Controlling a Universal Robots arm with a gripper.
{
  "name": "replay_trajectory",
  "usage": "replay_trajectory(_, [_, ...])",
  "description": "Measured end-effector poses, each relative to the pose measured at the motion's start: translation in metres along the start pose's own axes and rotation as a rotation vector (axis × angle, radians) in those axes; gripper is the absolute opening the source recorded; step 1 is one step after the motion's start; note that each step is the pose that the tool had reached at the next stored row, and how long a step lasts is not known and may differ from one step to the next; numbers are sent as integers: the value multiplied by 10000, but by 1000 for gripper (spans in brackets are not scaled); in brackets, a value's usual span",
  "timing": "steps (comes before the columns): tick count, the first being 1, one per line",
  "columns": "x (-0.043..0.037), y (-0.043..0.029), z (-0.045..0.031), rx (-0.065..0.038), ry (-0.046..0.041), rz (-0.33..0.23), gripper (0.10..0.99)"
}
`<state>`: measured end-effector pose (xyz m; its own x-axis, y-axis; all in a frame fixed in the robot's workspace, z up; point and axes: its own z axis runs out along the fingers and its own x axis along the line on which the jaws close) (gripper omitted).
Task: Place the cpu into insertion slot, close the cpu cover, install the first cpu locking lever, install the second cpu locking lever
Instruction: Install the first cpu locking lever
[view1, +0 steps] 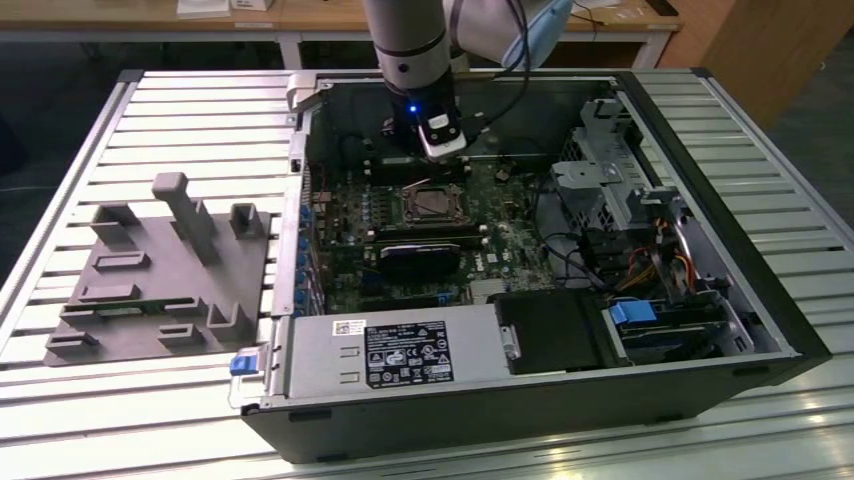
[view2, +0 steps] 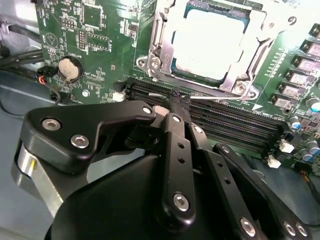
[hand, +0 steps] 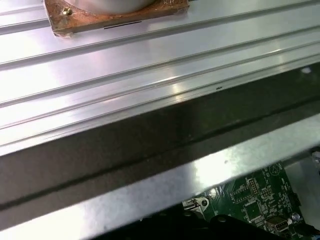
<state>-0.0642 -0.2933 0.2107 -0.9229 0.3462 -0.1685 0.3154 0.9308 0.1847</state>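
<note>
The cpu (view2: 210, 40) lies in the insertion slot (view2: 159, 60) on the green board, its dull silver top showing through the window of the cpu cover (view2: 254, 55), which lies flat over it. In the exterior view the slot (view1: 430, 204) sits mid-board inside the open case, and my gripper (view1: 445, 158) hangs just behind it. In the second wrist view the black gripper (view2: 176, 100) is shut with nothing seen between its fingers. Its tips are at the long black memory slots (view2: 235, 127), right beside the socket's edge. A thin silver rod (view2: 220, 101) runs along that edge past the tips.
A grey fixture block (view1: 160, 270) stands on the slatted table (hand: 150, 65) at the exterior view's left. Inside the case are a black block (view1: 420, 255), the power supply (view1: 400, 355) and a drive cage (view1: 627, 185). A coin battery (view2: 70, 67) sits on the board.
</note>
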Motion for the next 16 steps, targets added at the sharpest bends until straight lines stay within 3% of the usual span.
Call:
replay_trajectory(12, [19, 26, 45, 106, -77, 288, 102])
replay_trajectory(16, [23, 24, 61, 219, -128, 346, 102])
